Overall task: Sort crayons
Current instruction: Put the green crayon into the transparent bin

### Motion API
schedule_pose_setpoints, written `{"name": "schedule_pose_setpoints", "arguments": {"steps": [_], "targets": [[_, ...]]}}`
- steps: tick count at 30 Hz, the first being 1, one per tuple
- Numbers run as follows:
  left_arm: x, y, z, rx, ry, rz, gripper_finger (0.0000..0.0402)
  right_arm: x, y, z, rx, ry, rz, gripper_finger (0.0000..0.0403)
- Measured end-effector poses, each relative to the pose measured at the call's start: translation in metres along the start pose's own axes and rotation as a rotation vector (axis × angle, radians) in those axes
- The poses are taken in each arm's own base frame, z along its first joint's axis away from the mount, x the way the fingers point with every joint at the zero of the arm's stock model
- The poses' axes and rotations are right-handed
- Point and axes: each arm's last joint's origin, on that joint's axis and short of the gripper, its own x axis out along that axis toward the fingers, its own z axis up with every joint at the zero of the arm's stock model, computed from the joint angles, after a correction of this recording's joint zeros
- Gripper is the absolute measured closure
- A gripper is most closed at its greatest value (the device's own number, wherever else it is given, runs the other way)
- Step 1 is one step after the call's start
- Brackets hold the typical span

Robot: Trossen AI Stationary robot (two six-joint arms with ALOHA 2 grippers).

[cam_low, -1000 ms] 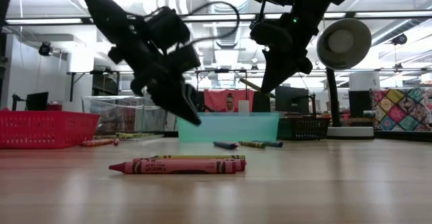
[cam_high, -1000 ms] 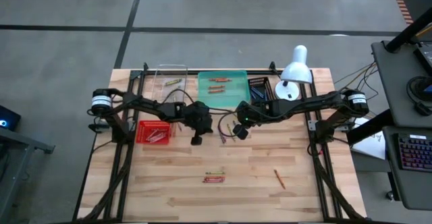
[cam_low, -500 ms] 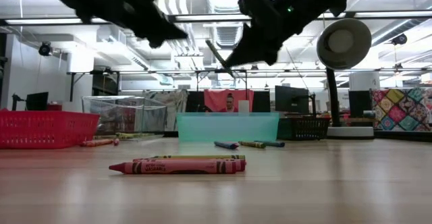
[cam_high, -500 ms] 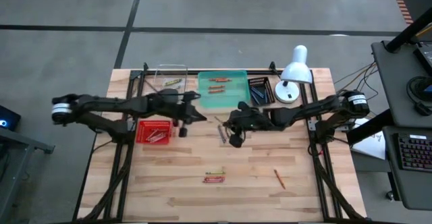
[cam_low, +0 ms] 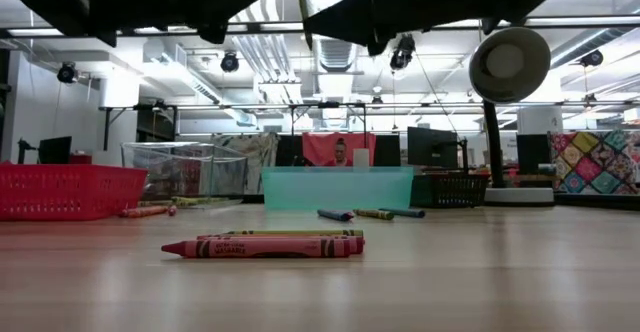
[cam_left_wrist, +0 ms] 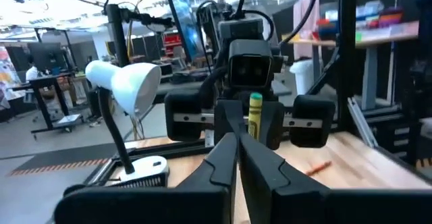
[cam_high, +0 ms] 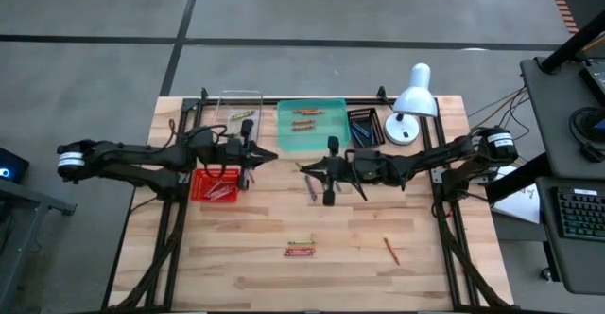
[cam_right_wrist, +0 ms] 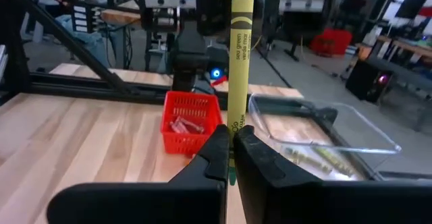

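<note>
**Above mid-table, a yellow-green crayon held for hand-over or sorting**

Above the table centre, the right gripper (cam_high: 304,168) was clamped on a yellow-green crayon (cam_right_wrist: 238,62), held upright. At nine o'clock from it, the left gripper (cam_high: 270,154) was closed, empty. Judged next: carriage to the clear tray (cam_high: 239,107). The wrist and low views revealed the grip; the high view showed loose crayons (cam_high: 301,249).

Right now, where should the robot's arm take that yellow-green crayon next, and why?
Probably toward the clear tray. The right tool is shut on a yellow-green crayon, held high over the table, and that tray already holds crayons of similar colour.
</note>
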Motion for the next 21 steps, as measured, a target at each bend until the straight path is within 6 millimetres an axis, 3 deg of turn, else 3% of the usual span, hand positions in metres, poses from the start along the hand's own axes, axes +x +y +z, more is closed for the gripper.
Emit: {"name": "schedule_pose_setpoints", "arguments": {"steps": [14, 21], "targets": [[0.041, 0.005, -0.008, -0.060, -0.018, -0.138, 0.0292, 0.004, -0.001, 0.014, -0.067, -0.048, 0.019, 0.0394], [0.058, 0.008, -0.011, -0.067, -0.004, -0.176, 0.0266, 0.004, 0.000, 0.011, -0.070, -0.021, 0.019, 0.0394]]}}
